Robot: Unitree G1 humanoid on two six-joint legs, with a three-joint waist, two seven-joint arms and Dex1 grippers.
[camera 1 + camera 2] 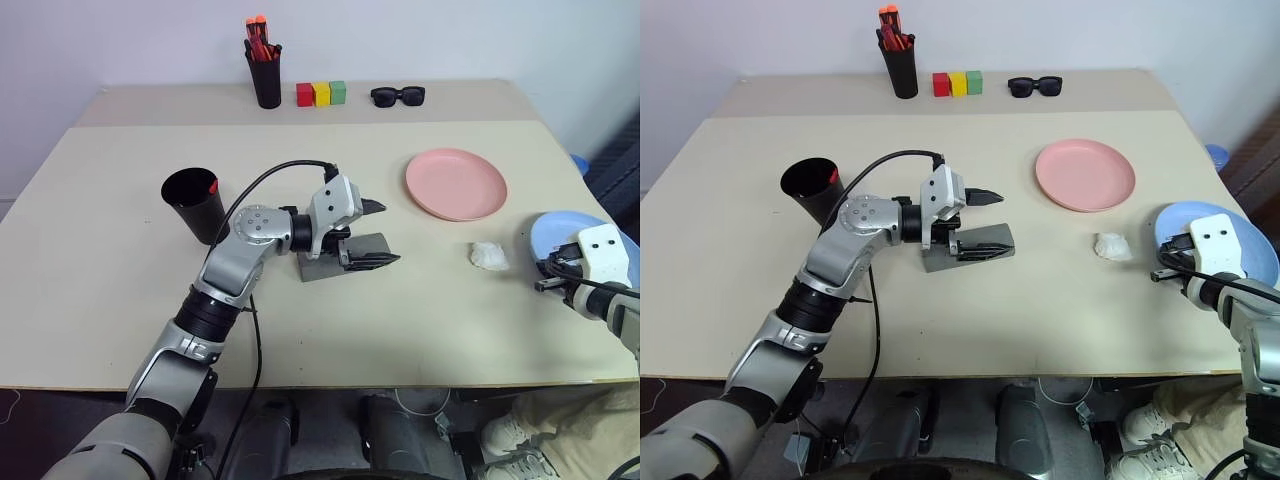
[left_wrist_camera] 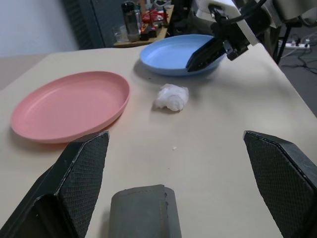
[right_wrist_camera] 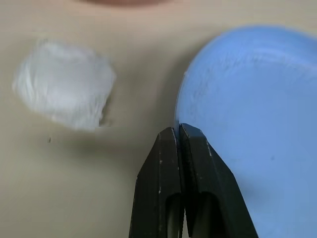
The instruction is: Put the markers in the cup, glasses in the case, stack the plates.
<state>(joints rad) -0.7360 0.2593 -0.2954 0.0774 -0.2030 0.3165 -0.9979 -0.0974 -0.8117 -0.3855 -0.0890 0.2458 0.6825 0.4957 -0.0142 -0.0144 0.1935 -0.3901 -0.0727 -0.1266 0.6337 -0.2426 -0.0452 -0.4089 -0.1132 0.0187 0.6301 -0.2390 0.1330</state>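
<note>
While the left gripper [image 2: 173, 183] hangs over the grey case [image 1: 345, 257] at mid-table, its jaws stand wide apart, holding nothing. Right gripper [image 3: 179, 130]: jaws pressed together at the near rim of the light blue plate [image 3: 252, 104]; whether they pinch the rim cannot be told. Salmon pink plate [image 1: 456, 183]: on the table [image 1: 120, 280], well apart from the blue one. White crumpled wad [image 1: 489, 256]: between the plates. Black cup [image 1: 194, 204]: beside the left arm.
</note>
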